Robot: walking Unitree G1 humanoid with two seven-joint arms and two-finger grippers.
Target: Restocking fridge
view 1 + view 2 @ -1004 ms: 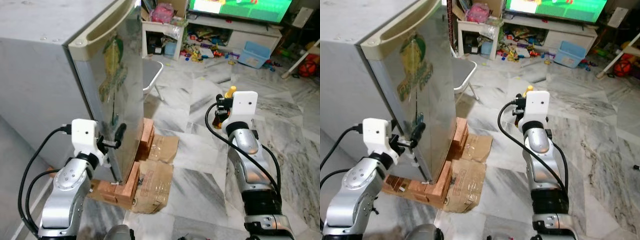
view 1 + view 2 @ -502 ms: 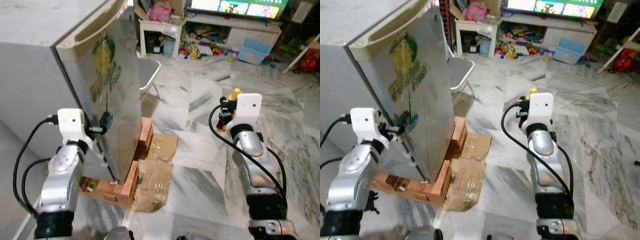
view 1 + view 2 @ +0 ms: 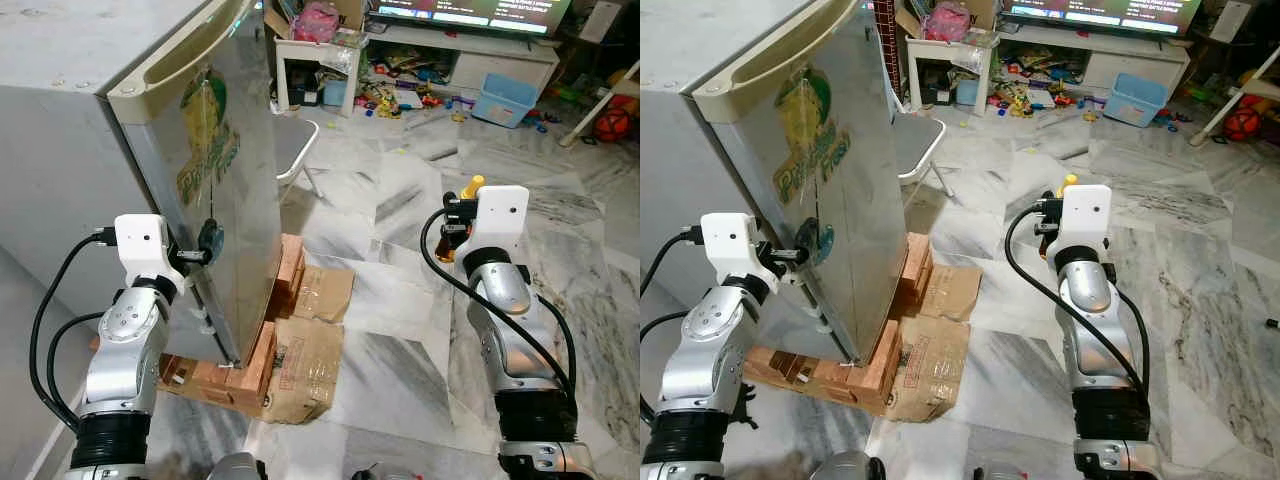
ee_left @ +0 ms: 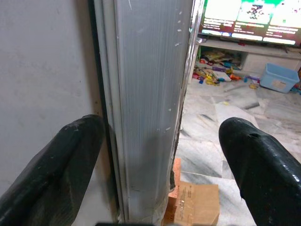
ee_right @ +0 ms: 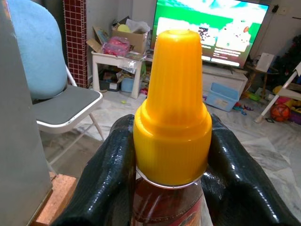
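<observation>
Clamped in my right pincer (image 5: 171,160) is a bottle (image 5: 171,117) with a yellow cap, held up in front of me, well apart from the fridge (image 3: 215,180). From my head I catch part of the bottle's body as well as the cap above the wrist; the wrist view adds dark liquid below it. Left pincer (image 4: 162,155) stands spread, fingers (image 4: 61,160) straddling the door's edge (the seam shows up close). Bricks (image 3: 255,365) and cardboard (image 3: 310,350) lie under the fridge.

Below the yellow-capped bottle (image 5: 171,108), its label is cut off between the right gripper's fingers (image 5: 110,174); print unreadable.
</observation>
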